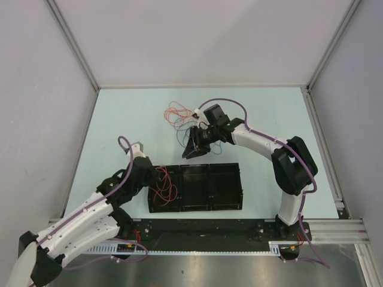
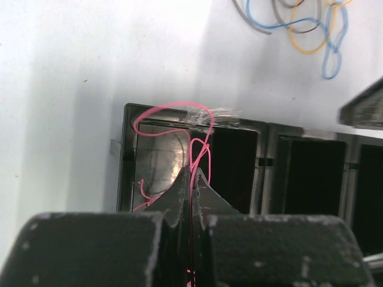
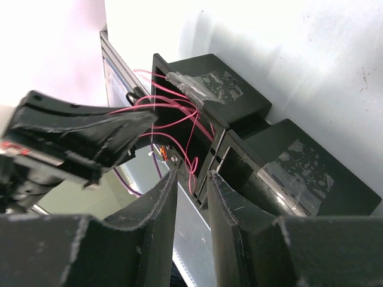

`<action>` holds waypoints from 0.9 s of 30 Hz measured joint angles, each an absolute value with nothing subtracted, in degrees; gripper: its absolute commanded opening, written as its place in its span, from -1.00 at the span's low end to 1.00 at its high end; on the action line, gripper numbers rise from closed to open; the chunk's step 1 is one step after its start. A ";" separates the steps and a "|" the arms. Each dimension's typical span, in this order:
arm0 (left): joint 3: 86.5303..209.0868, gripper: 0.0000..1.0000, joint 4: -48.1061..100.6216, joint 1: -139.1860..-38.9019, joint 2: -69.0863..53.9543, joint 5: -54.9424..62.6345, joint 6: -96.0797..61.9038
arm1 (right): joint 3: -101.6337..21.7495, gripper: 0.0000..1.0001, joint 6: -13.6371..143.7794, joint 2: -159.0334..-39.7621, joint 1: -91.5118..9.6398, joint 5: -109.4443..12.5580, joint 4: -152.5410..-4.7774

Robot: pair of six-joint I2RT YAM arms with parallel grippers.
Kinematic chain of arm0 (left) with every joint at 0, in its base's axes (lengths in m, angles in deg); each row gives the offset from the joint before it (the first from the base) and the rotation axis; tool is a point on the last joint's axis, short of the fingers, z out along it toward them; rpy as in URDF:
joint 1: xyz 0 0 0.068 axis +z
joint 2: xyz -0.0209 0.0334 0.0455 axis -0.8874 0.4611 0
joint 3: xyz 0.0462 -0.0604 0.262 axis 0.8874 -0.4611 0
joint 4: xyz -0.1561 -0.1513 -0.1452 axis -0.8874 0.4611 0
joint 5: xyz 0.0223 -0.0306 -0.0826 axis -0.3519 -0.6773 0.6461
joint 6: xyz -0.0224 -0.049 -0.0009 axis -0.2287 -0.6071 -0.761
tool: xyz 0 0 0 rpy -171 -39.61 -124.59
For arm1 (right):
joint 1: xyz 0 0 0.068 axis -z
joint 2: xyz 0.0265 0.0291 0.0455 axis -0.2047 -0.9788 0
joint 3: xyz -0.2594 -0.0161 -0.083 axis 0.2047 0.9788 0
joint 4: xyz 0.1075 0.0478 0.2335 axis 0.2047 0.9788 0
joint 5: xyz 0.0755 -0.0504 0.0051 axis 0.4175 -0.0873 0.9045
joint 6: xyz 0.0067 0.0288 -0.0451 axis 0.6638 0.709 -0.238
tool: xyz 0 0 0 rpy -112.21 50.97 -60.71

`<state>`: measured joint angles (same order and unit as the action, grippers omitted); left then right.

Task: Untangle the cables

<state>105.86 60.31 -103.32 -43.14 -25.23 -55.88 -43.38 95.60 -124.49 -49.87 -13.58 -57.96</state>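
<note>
- Left tool (image 2: 191, 173), pressed together, pinches a red cable (image 2: 173, 104) over the black tray's (image 2: 127, 161) end compartment beneath it.
- Right tool (image 3: 192, 174) stands slightly spread, gripping nothing; tangled cables (image 1: 176, 112) lie just beyond it on the worktop (image 1: 131, 119).

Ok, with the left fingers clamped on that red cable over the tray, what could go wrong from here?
One: the left fingers are shut on the red cable, whose loop passes the tape on the tray rim; a pull may snag there or drag the tray. Two: the other cables lie tangled on the table beyond the tray; the open right fingers could catch several strands at once.
</note>
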 measured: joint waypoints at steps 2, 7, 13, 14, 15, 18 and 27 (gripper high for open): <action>104.79 -0.99 58.88 -103.32 -41.63 -25.26 -55.27 | -43.38 -0.38 95.51 -124.49 -49.87 -13.58 -57.87; 104.15 -1.00 57.94 -103.32 -40.32 -26.90 -52.47 | -43.38 -0.38 95.42 -124.49 -49.83 -13.58 -57.67; 104.30 -0.99 56.46 -103.32 -37.13 -28.73 -48.40 | -43.38 -0.39 95.07 -124.49 -49.65 -13.54 -57.65; 104.39 -0.99 56.50 -103.32 -36.41 -29.04 -47.88 | -43.38 -0.39 95.07 -124.49 -49.61 -13.54 -57.65; 104.59 -0.99 56.74 -103.32 -35.84 -29.67 -47.38 | -43.38 -0.39 95.07 -124.49 -49.57 -13.52 -57.65; 106.32 -1.00 58.73 -103.32 -35.64 -32.53 -45.56 | -43.38 -0.39 95.03 -124.49 -49.50 -13.54 -57.63; 111.34 -0.99 59.43 -103.32 -36.86 -37.85 -42.46 | -43.38 -0.39 94.62 -124.49 -49.24 -13.52 -57.67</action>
<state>111.34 59.43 -103.32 -36.86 -37.85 -42.46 -43.38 94.62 -124.49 -49.24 -13.52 -57.67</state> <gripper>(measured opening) 0.008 0.305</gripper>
